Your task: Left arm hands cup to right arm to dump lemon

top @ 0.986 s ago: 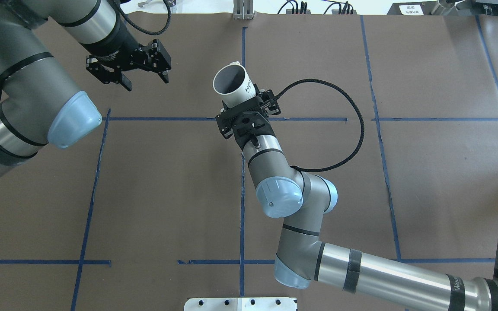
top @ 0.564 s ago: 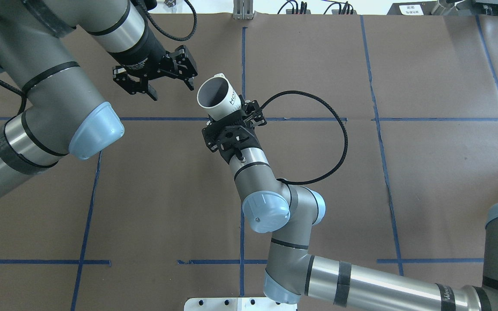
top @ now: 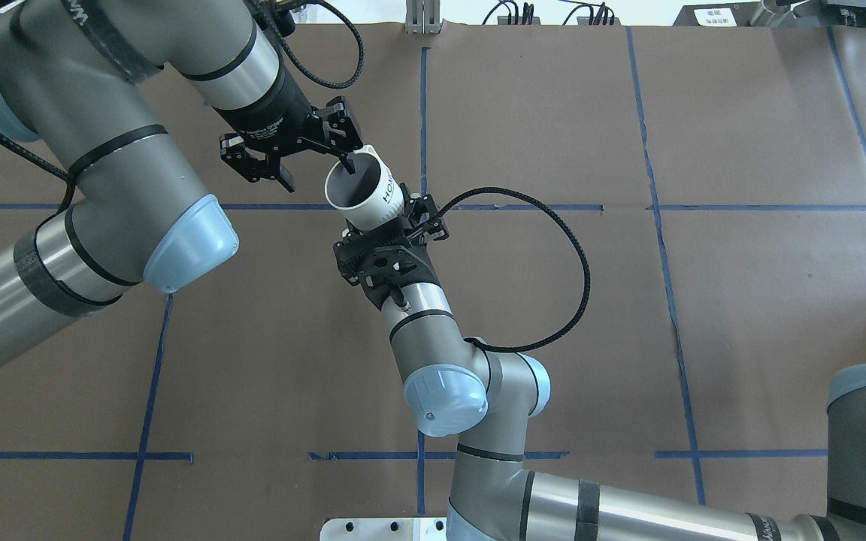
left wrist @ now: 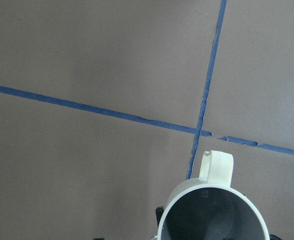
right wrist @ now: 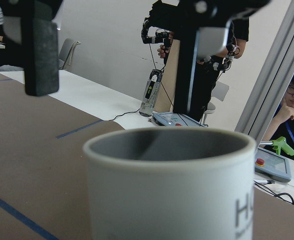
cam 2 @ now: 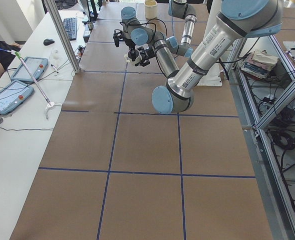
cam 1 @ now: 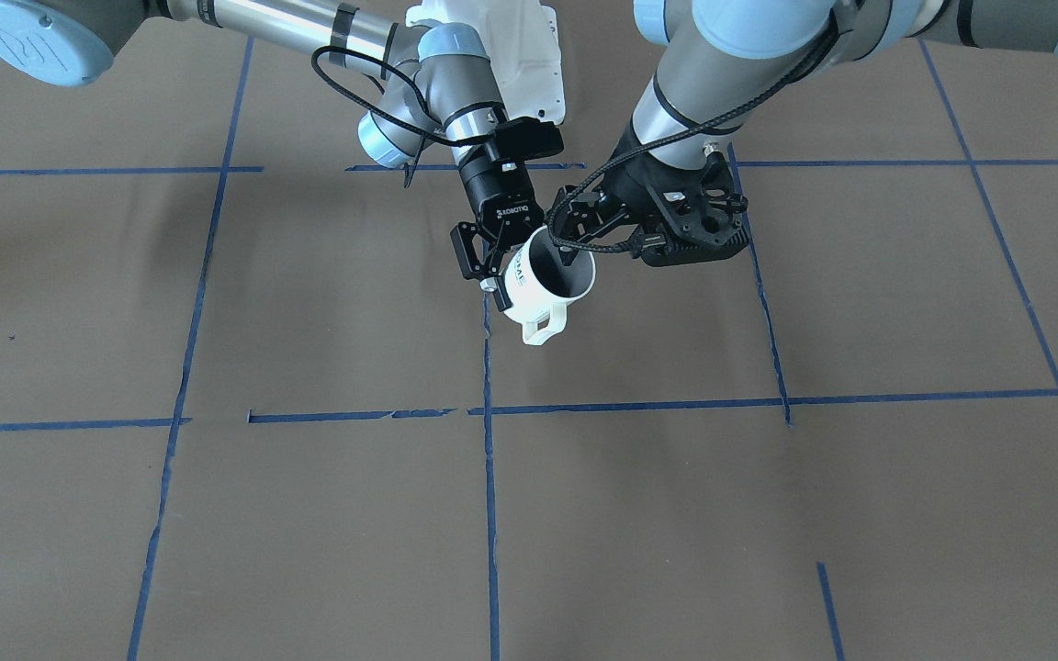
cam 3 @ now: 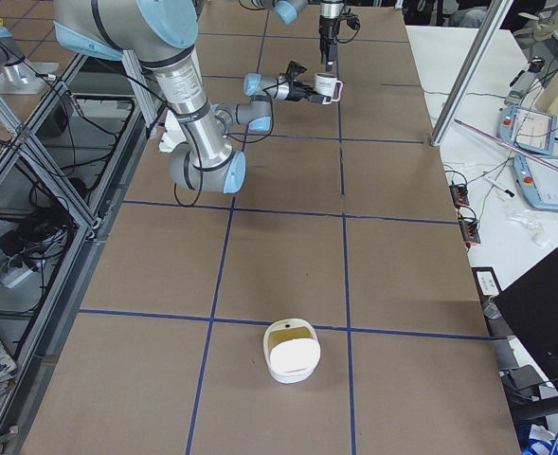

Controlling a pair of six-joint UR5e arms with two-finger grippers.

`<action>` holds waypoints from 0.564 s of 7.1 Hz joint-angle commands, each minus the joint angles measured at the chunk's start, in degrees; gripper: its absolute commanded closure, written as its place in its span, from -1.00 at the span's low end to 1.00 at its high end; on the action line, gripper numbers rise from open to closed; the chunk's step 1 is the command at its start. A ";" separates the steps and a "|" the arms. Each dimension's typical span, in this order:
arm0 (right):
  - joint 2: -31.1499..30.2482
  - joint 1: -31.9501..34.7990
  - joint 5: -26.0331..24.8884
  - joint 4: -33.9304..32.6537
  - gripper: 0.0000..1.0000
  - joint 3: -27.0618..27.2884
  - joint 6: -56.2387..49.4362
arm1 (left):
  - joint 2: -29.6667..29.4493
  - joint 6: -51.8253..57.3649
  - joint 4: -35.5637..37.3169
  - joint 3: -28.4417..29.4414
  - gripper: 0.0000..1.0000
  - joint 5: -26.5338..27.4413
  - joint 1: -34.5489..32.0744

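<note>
**benchrat:** Starting on the robot's side, the silver-grey right arm [top: 433, 338] with pale-blue joint caps reaches forward. Its slim black ROBOTIQ-marked right gripper [top: 388, 224] is clamped on the lower body of the white smooth-sided mug with dark HOME lettering [top: 364, 194]. The mug's up in the air, roughly mid-table over the brown paper-covered table with blue tape lines [top: 628, 338].

**tapegrid:** Which way's it pointing?

**benchrat:** The long axis is tilted, with the mouth up and leaning away from the right gripper, toward the robot's left. The squarish white handle [left wrist: 215, 166] is on the side away from the robot. Right at the rim is the bulky black cable-wrapped left gripper [top: 315, 171] on the silver-grey left arm [top: 125, 150], reaching down from above with its jaws spread wide. One finger [right wrist: 186, 75] dips inside the mouth, and the other finger [right wrist: 34, 55] hangs outside, well clear of the wall.

**tapegrid:** So who's got the mug?

**benchrat:** The right one, far as I can see. The left isn't pinching anything. My read is the hand-over hinges on the mug wall sitting between those two left fingers. Can't spot the lemon, and the grey inside looks bare where it shows. Way off toward the table end on the robot's right sits a white squarish tub with a yellowish inside [cam 3: 291, 353].
</note>
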 commanded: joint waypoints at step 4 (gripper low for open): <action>-0.14 -1.46 -1.88 2.49 0.19 0.15 0.03 | 0.53 -2.09 -1.36 0.29 -0.11 0.19 1.61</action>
